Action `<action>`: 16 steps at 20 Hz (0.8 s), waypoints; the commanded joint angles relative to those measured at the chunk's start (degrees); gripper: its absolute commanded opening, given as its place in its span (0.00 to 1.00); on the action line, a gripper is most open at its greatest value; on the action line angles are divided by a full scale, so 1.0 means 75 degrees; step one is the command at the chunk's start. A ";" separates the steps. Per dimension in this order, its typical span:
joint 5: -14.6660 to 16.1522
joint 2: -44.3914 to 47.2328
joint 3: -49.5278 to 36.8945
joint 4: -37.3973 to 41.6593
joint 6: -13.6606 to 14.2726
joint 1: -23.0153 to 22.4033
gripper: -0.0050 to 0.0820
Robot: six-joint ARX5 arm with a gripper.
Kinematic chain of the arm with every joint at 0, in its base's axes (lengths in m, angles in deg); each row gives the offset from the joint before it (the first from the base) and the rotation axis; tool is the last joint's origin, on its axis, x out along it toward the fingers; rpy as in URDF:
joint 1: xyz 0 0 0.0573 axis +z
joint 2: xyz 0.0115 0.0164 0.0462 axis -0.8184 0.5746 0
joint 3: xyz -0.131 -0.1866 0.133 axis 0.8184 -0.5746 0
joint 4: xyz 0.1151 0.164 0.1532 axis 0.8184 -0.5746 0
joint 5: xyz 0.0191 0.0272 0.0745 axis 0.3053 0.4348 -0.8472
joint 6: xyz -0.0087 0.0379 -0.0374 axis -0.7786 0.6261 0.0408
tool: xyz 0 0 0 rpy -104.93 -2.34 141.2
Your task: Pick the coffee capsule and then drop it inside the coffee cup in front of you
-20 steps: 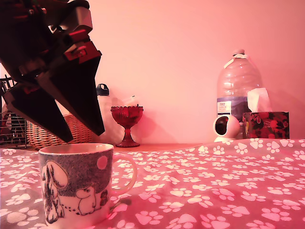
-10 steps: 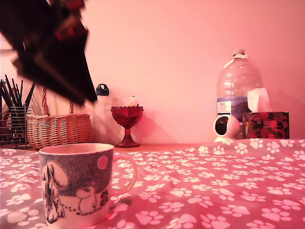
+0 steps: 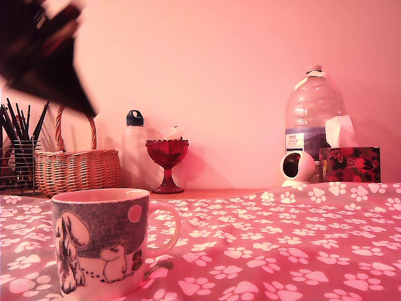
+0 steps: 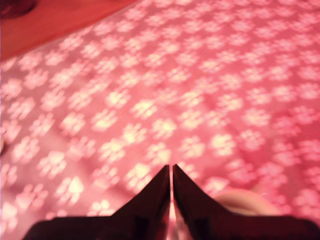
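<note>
The coffee cup (image 3: 100, 241), a pale mug with a dark speckled band, white cartoon creatures and a loop handle, stands on the paw-print cloth at the lower left of the exterior view. My gripper (image 3: 80, 100) is a dark blur high above it, toward that view's upper left. In the wrist view, the gripper (image 4: 172, 169) hangs over the cloth. Its two dark fingers meet at the tips and nothing shows between them. A pale rounded edge (image 4: 242, 201) shows just beside the fingers; I cannot tell what it is. The coffee capsule is out of view.
Along the back stand a wire pen holder (image 3: 15, 160), a wicker basket (image 3: 76, 166), a flask (image 3: 135, 150), a red glass goblet (image 3: 166, 162), a small round white camera (image 3: 297, 168), a large water bottle (image 3: 313, 110) and a tissue box (image 3: 349, 163). Paw-print cloth (image 3: 282, 244) covers the table.
The gripper has risen and moved toward the exterior view's upper left, away from just above the mug. The basket and pen holder behind it now show. The mug has not moved.
</note>
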 commanded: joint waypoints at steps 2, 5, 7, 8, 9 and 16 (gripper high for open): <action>0.0341 -0.0187 -0.0574 0.0536 0.0003 0.0595 0.04; 0.0635 -0.0338 -0.1113 0.1131 -0.0076 0.1317 0.04; 0.0868 -0.0414 -0.1457 0.1504 -0.0111 0.1818 0.04; 0.0970 -0.0463 -0.1629 0.1655 -0.0143 0.2060 0.04; 0.1061 -0.0481 -0.1789 0.1827 -0.0146 0.2282 0.04; 0.1687 -0.1577 -0.2806 0.2372 -0.0376 0.3564 0.04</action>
